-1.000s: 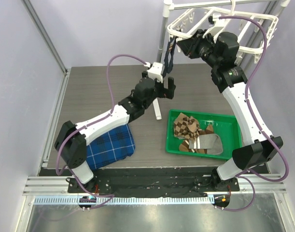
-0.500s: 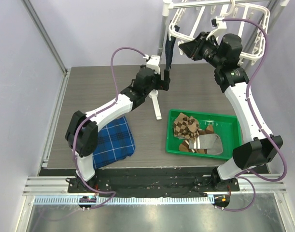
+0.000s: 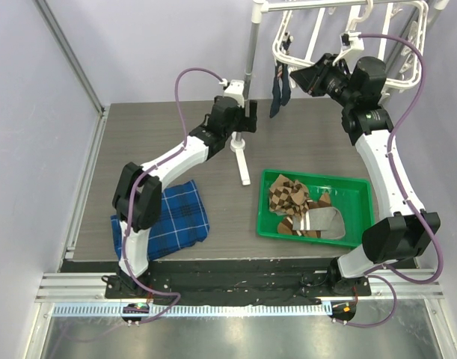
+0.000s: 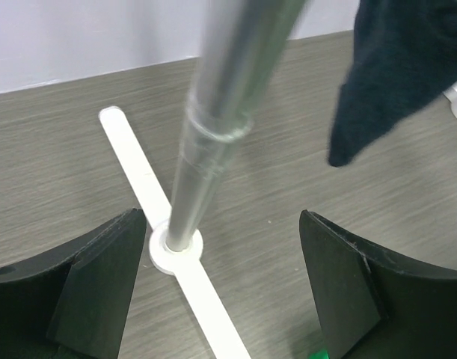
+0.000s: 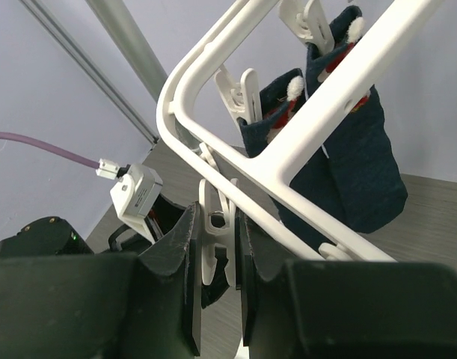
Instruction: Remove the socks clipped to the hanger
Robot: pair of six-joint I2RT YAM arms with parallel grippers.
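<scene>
The white hanger (image 3: 340, 34) hangs at the top right, and its frame bars (image 5: 288, 146) cross the right wrist view. A dark navy sock (image 3: 280, 88) dangles from its left corner. Navy sock fabric (image 5: 359, 161) also shows clipped behind the bars. My right gripper (image 3: 307, 76) (image 5: 217, 224) is shut on a white clip (image 5: 211, 258) that has no fabric in its mouth. My left gripper (image 3: 247, 120) (image 4: 224, 284) is open and empty, low beside the metal pole (image 4: 213, 142). The navy sock's tip (image 4: 393, 82) hangs up and to its right.
The pole stand (image 3: 248, 71) has a white cross base (image 3: 241, 161) (image 4: 138, 172). A green tray (image 3: 363, 191) holds brown patterned and grey socks (image 3: 295, 206). A folded blue plaid cloth (image 3: 172, 221) lies at the front left.
The left gripper has moved away from me up to the pole. The hanger and navy sock have swung right, and the right gripper has moved down and right with them.
</scene>
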